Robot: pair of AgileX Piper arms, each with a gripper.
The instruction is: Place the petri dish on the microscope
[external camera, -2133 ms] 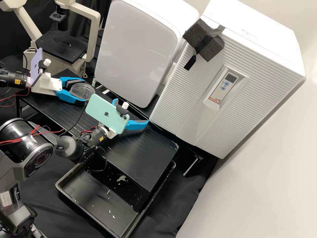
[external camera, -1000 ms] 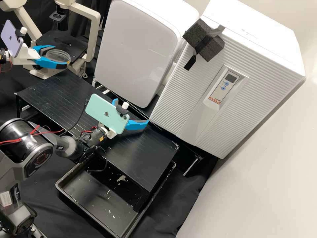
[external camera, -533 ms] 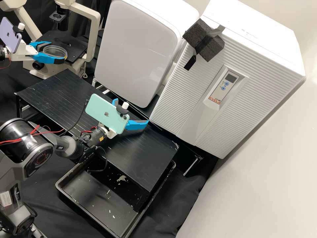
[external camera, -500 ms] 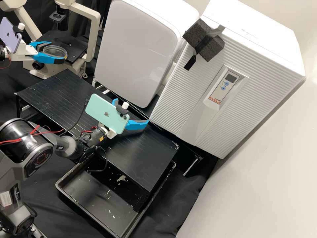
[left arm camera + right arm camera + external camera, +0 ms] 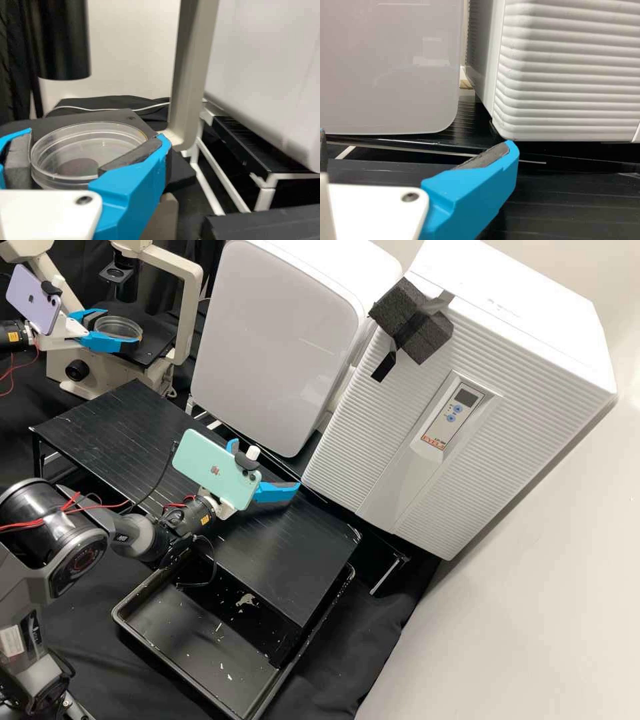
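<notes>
Two fingers (image 5: 130, 185) of my left gripper (image 5: 122, 327) are clasping the dish (image 5: 77, 142) over the microscope's (image 5: 187, 320) stage (image 5: 157, 340), so I'm favouring centring it below the tube (image 5: 60, 45), lowering it level and releasing gently.

The black table (image 5: 113, 420) has a top with many thin parallel lines and a few pale marks. Partly under it, a black tray (image 5: 180, 633) lies on the black cloth (image 5: 373, 647), with small white pieces and one pale stain inside.
</notes>
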